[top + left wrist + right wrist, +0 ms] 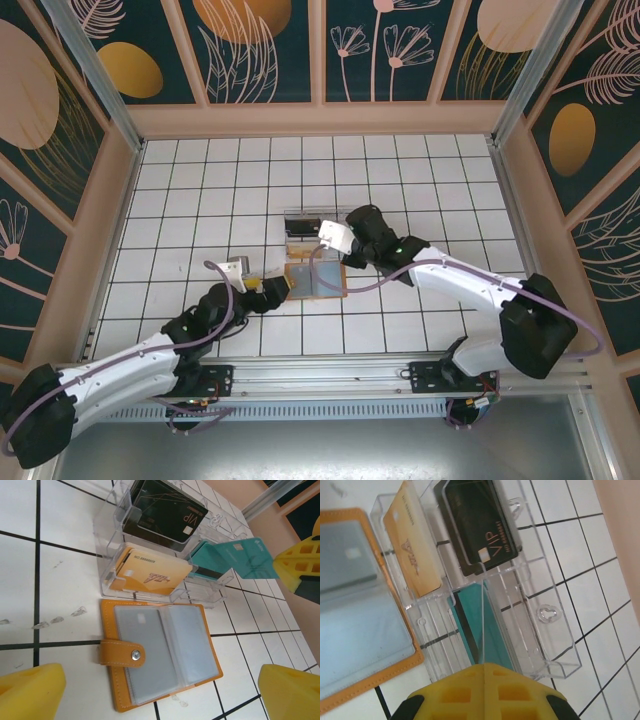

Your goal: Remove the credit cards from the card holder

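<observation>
The tan-orange card holder (pixel 112 677) lies open on the tiles, its strap (pixel 122 652) folded over the left panel, where a grey card (pixel 145 650) sits in a pocket. My left gripper (pixel 160 695) is open, its yellow fingers (pixel 30 692) spread to either side of the holder's near edge. My right gripper (pixel 484 666) is shut on a teal card (pixel 252 560), held over the clear tray (pixel 107 555) and seen edge-on (pixel 483 625) from the right wrist. From above, the holder (pixel 315 280) lies between the left gripper (pixel 278 288) and right gripper (pixel 330 250).
The clear compartmented tray (pixel 560 645) stands just behind the holder. It holds a black VIP card (pixel 165 512), a gold card (pixel 150 575) and a teal card (pixel 212 565). Wooden walls (pixel 110 240) ring the white tiled floor.
</observation>
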`<state>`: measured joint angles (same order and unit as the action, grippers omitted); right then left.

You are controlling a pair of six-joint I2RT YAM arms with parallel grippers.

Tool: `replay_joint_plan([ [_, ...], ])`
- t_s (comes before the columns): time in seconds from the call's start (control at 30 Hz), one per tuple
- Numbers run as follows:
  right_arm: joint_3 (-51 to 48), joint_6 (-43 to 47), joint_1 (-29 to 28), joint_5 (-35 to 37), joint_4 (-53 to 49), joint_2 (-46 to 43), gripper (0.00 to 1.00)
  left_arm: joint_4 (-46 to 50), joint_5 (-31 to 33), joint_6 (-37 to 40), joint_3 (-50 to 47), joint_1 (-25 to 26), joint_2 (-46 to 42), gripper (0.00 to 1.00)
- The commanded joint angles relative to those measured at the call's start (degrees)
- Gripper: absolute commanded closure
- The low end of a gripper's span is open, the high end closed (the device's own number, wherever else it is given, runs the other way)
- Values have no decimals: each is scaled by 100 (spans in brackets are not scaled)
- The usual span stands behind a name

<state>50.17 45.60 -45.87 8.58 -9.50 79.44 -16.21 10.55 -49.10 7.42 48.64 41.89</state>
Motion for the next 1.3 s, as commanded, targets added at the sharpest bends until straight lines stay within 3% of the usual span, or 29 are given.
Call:
replay_joint_plan([
  [0.0,193,747,-79,233,-12,160,100,162,163,-43,-76,5,-136,2],
  [0.43,247,1440,-159,875,361,705,100,149,167,-47,-98,2,-162,1],
  [1.27,385,1131,-105,687,334,1015,100,201,255,-65,-180,0,-224,1],
])
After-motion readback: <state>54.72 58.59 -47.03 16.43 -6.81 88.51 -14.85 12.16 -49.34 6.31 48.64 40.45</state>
